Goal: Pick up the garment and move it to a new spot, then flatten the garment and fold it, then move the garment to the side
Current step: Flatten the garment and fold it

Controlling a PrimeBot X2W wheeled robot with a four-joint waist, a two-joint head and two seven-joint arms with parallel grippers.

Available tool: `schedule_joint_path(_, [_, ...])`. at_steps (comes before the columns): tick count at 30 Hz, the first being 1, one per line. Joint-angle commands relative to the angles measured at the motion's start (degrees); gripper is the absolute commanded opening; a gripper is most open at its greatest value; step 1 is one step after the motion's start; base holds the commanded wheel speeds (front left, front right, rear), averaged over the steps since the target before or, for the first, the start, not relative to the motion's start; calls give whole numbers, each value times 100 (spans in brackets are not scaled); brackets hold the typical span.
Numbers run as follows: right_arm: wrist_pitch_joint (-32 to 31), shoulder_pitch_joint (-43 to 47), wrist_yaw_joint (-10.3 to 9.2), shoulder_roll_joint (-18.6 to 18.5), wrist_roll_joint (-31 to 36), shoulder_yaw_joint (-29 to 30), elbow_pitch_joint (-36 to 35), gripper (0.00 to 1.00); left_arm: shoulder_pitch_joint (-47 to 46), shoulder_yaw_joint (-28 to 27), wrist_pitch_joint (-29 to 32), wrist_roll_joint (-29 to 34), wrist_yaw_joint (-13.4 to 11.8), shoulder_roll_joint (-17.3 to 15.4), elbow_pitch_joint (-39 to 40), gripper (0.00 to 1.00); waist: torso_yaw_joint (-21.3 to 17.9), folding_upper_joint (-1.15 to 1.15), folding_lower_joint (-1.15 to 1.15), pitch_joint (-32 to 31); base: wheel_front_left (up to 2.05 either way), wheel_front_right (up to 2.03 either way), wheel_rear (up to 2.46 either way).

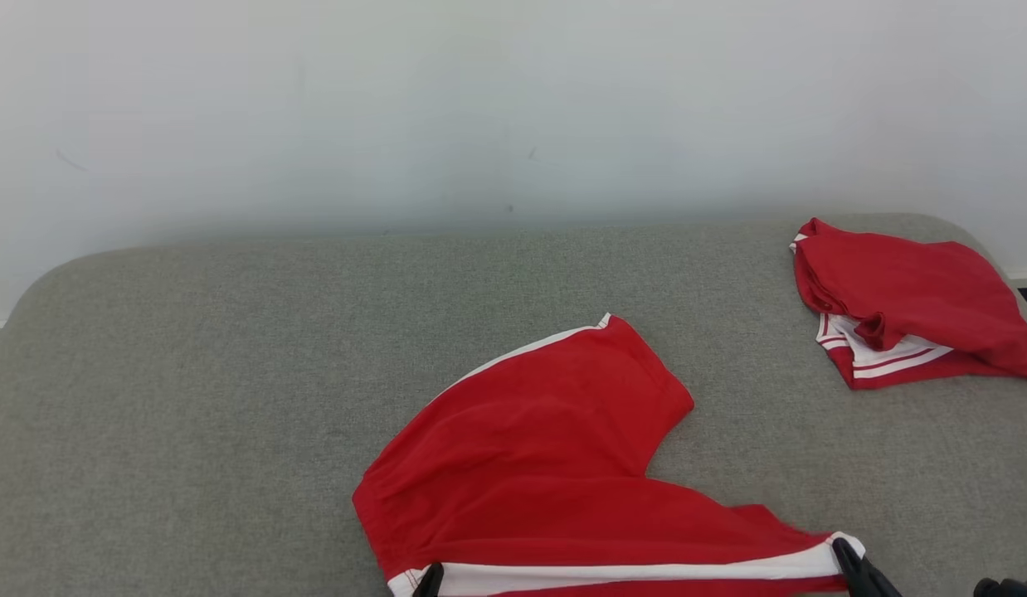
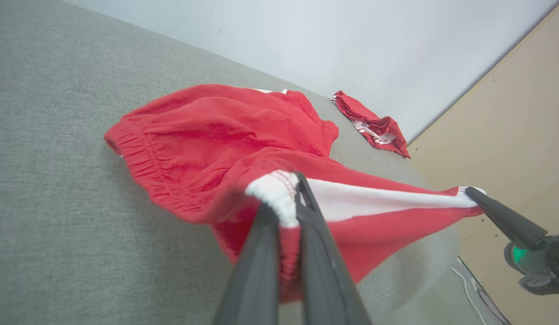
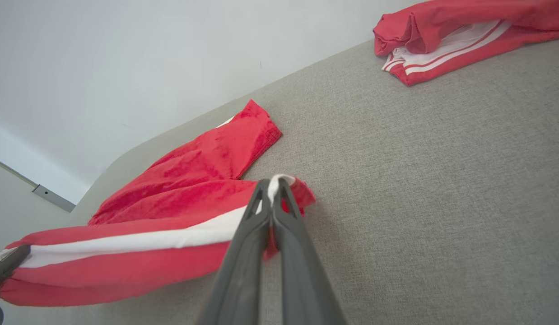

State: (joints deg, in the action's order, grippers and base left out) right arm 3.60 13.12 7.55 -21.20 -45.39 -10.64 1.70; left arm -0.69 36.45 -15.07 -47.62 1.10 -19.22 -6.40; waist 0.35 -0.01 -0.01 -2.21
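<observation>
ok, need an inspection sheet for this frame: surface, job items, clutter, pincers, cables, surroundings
surface: grey fabric-covered pad with rounded corners, no stains seen
job's things: red cloth shorts with a white side stripe, partly spread, near edge lifted and pulled taut along the stripe
clutter: second red garment with white stripes, bunched at the far right, apart from the shorts
grippers: left pincer shut on the stripe's waistband end; right pincer shut on its other end
cables: thin loose cables on the floor past the pad's edge, left wrist view
surroundings: plain white wall behind; beige panel to one side
</observation>
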Motion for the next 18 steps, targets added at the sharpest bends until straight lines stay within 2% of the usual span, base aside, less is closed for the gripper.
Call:
schedule_joint_path(1, [-125, -62, -12, 93, 139, 149, -140, 0, 10, -79, -8, 114, 67, 78, -43, 0, 27, 1, 1, 0, 0, 0, 0])
schedule_joint_path(9, [-584, -939, -13, 325, 552, 337, -239, 0, -239, -383, -6, 388, 244, 399, -157, 0, 199, 1, 1, 101, 0, 0, 0])
schedule_joint_path(14, [-824, -2015, -12, 329, 726, 240, 360, 0, -565, -637, -6, 514, 350, 730, -389, 0, 475, 1, 1, 295, 0, 0, 0])
schedule_joint_path(18, [-872, -3035, -13, 391, 840, 184, 1118, 0, -1024, -822, -6, 664, 441, 995, -688, 0, 718, 1, 1, 618, 0, 0, 0])
